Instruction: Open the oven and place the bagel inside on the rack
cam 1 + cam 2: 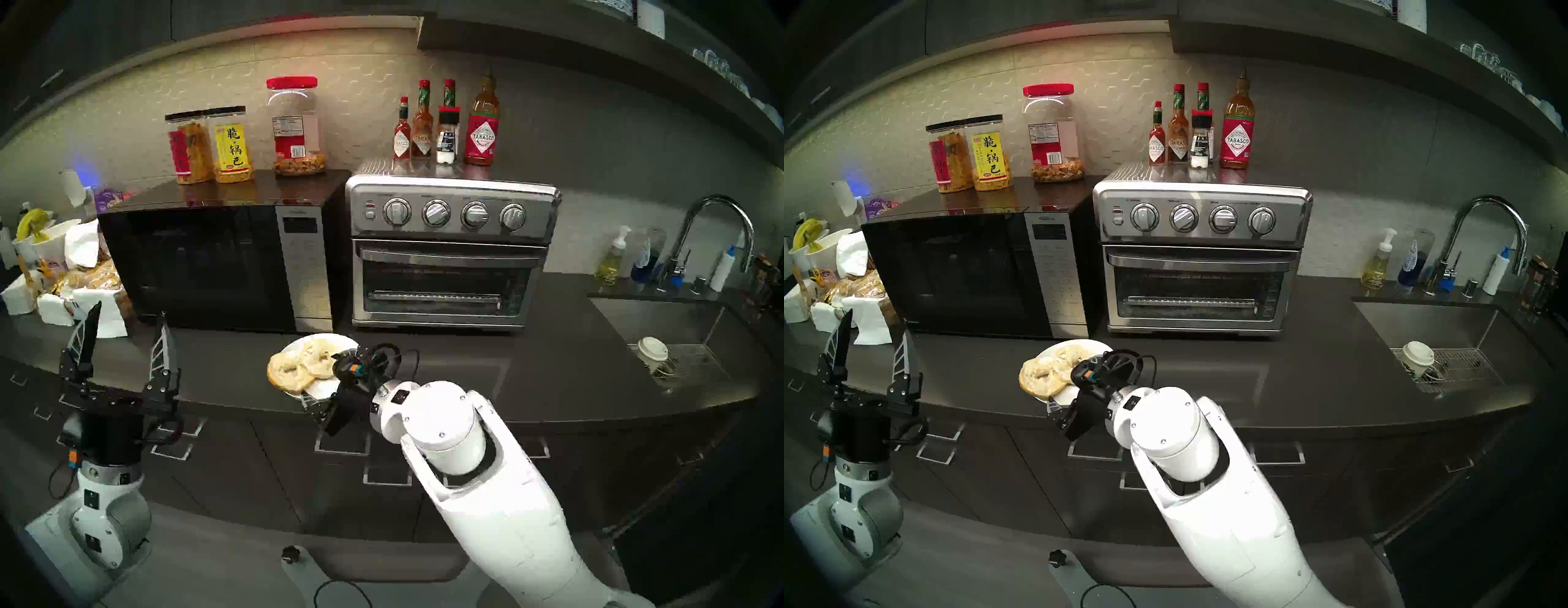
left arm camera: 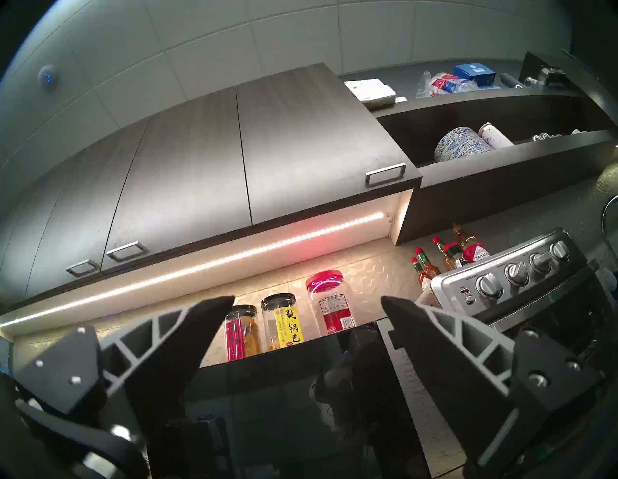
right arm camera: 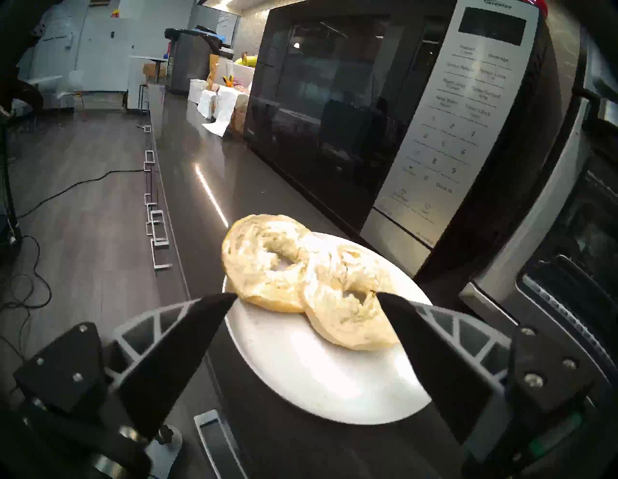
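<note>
Approaching the bagel [image 3: 314, 277], the right gripper [image 3: 306, 296] holds its two fingers spread wide with nothing between them, its tips level with the near edge of the food. The bagel lies directly ahead of this claw, as two ring halves, cut faces up, overlapping on a white plate [image 3: 321, 378] that sits on the dark counter [image 1: 530, 373]. In the right wrist view the pair's long axis runs from far left to near right, roughly across the gap between the fingers, so the nearer half sits toward the right fingertip and the farther half overhangs the plate's rim beyond the left fingertip. The oven [image 1: 449, 250] stands beyond and to the right of this claw, its glass door shut, with the rack [image 1: 432, 297] visible through the window. The microwave [image 1: 212, 263] stands beyond the plate to the claw's left. The left gripper [image 1: 127, 335] is also spread apart and empty, raised well to the left of the plate and pointing up toward the cabinets [image 2: 234, 150]. Judged from this layout, the right arm is much the nearer to the bagel, while the oven door is not yet opened.
</note>
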Tool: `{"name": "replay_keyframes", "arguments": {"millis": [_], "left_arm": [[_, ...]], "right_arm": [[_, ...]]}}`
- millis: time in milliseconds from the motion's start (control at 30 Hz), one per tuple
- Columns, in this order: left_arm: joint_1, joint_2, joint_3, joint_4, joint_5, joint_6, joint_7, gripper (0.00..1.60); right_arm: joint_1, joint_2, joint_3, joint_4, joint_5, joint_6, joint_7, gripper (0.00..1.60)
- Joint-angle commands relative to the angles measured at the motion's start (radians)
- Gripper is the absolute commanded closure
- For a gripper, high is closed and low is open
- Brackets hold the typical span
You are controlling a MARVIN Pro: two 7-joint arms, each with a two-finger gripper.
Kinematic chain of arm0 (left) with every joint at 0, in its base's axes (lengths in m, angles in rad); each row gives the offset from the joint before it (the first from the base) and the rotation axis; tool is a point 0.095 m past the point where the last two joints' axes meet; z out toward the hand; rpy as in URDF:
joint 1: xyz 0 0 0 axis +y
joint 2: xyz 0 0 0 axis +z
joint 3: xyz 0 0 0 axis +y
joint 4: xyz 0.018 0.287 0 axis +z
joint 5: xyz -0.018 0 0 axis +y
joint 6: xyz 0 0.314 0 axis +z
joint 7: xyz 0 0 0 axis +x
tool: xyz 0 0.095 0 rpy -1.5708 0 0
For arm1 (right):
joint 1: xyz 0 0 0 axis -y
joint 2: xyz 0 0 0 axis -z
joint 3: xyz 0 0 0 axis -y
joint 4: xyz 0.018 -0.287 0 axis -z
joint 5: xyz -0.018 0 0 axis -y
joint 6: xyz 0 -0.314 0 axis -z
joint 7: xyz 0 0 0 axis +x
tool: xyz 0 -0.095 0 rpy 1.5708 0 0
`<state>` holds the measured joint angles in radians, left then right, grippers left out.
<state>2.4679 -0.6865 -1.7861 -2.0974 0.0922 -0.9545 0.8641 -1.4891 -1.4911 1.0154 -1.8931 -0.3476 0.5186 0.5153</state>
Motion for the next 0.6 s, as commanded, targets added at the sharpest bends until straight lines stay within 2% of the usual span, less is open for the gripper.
{"name": "replay_keyframes", "arguments": {"millis": [0,333,467,567], "left_arm": [[-0.001,0.0,-0.006,-0.008,0.001,-0.001,0.001,0.0],[-0.002,0.0,-0.006,-0.008,0.001,-0.001,0.001,0.0],[-0.001,0.0,-0.006,-0.008,0.001,-0.001,0.001,0.0],[-0.001,0.0,-0.006,-0.008,0.001,-0.001,0.001,0.0]], "right_arm": [[0.06,-0.023,0.004,0.0,0.001,-0.005,0.008,0.0],[0.148,-0.003,-0.002,0.009,-0.022,0.071,0.077,0.0],[0.192,-0.004,-0.013,0.031,-0.039,0.127,0.123,0.0],[0.205,-0.006,-0.016,0.039,-0.044,0.137,0.136,0.0]]}}
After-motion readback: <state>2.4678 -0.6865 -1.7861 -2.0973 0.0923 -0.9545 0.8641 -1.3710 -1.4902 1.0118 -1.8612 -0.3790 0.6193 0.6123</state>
